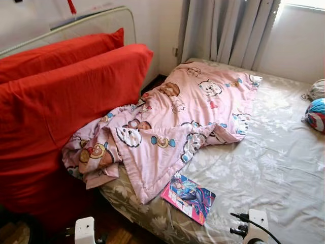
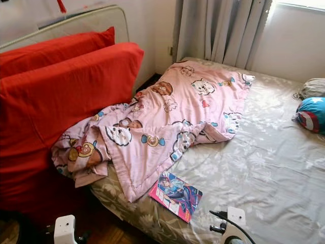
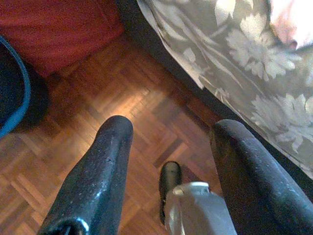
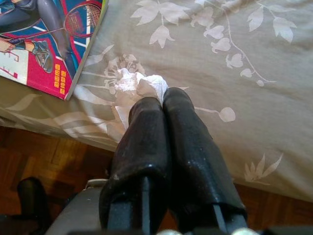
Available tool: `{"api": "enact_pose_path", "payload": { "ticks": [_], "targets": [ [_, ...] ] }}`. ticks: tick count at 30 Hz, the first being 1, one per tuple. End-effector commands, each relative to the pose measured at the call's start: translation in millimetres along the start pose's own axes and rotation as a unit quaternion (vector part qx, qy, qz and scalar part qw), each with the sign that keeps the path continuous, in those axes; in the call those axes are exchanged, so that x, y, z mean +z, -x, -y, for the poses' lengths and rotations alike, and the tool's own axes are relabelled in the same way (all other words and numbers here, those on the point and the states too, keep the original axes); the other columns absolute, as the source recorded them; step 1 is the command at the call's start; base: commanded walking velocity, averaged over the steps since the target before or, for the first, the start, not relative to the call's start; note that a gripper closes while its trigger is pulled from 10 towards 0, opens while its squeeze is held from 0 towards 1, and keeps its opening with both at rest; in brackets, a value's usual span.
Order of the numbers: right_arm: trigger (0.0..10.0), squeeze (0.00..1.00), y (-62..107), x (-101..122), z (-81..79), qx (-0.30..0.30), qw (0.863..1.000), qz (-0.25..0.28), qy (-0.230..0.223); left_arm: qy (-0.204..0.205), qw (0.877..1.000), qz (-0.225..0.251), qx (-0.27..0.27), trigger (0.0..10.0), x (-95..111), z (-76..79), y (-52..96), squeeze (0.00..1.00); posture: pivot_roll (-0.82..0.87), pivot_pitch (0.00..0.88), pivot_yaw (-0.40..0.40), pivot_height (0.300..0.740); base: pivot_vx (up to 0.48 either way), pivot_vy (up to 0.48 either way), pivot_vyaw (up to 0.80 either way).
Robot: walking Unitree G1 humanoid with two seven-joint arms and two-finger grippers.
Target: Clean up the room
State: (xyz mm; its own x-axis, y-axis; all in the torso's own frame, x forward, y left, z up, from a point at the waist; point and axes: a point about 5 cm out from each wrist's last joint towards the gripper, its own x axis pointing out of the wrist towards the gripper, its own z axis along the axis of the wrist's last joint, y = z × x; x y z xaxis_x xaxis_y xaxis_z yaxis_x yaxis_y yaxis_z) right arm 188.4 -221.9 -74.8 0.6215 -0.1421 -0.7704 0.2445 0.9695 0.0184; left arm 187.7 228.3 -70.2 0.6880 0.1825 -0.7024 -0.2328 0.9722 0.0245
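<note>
1. Bedroom ahead of us: the bed point(image 1: 284, 168) in its grey flowered sheet takes up most of the scene, with curtains point(image 1: 223, 30) and a bright window behind it.
2. Two big red cushions point(image 1: 61, 107) lean against the headboard on our left, and a rumpled pink cartoon blanket point(image 1: 177, 117) spills from them across the mattress, one corner hanging over the near edge.
3. A blue ball-like toy point(image 1: 317, 114) and a grey bundle sit at the far right of the bed, well apart from us.
4. A comic book point(image 1: 189, 197) lies flat near the bed's front edge, just beside the blanket corner.
5. Our right gripper point(image 4: 152, 98) hovers over the sheet near the comic, its fingers pressed together on a small crumpled white tissue point(image 4: 139, 84).
6. Our left gripper point(image 3: 171, 142) hangs over the parquet floor point(image 3: 122, 98) beside the bed, fingers spread wide and empty.
7. We judge the step in hand is clearing the tissue as rubbish; next we need a bin, and a dark one stands on the floor by the red cushions. The comic and blanket remain untidied.
</note>
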Motion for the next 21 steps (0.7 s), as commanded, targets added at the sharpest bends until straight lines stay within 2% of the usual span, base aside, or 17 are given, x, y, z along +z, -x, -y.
{"api": "enact_pose_path", "payload": {
  "ticks": [1, 7, 12, 14, 18, 21],
  "targets": [
    [10.0, 0.00, -0.4, 1, 1.4, -0.010, 1.000, -0.002, -0.018, -0.023, 1.000, -0.007, -0.007, 10.0, 2, -0.4, -1.2, 0.00, -0.03, 0.000, 0.018, 0.740, 0.000, 0.000, 0.00],
    [10.0, 0.00, 4.3, -18, 9.1, -0.026, 0.999, -0.028, -0.031, -0.049, 0.998, -0.025, -0.017, 10.0, -5, -0.6, 0.5, 0.00, -0.05, 0.000, 0.025, 0.740, 0.000, 0.000, 0.00],
    [10.0, 0.00, 9.8, -36, 15.2, -0.029, 0.998, -0.058, -0.015, -0.034, 0.999, -0.035, -0.002, 10.0, -11, -9.8, 2.9, 0.00, -0.02, 0.000, 0.001, 0.740, 0.000, 0.000, 0.00],
    [10.0, 0.00, 10.1, -37, 15.4, -0.029, 0.998, -0.058, -0.018, -0.032, 0.999, -0.035, 0.000, 10.0, -12, -11.1, 3.4, 0.00, -0.01, 0.000, -0.002, 0.740, 0.000, 0.000, 0.00],
    [10.0, 0.00, 18.5, -61, 11.4, -0.022, 0.997, -0.067, -0.016, -0.027, 0.999, -0.037, 0.005, 10.0, -12, -16.0, 4.0, 0.00, -0.04, 0.000, -0.004, 0.740, 0.000, 0.000, 0.00],
    [10.0, 0.00, 19.2, -63, 9.0, -0.011, 0.998, -0.065, -0.003, -0.032, 0.999, -0.043, 0.006, 10.0, -14, -16.3, 4.5, 0.00, -0.05, 0.000, -0.012, 0.740, 0.000, 0.000, 0.00]
  ]
}}
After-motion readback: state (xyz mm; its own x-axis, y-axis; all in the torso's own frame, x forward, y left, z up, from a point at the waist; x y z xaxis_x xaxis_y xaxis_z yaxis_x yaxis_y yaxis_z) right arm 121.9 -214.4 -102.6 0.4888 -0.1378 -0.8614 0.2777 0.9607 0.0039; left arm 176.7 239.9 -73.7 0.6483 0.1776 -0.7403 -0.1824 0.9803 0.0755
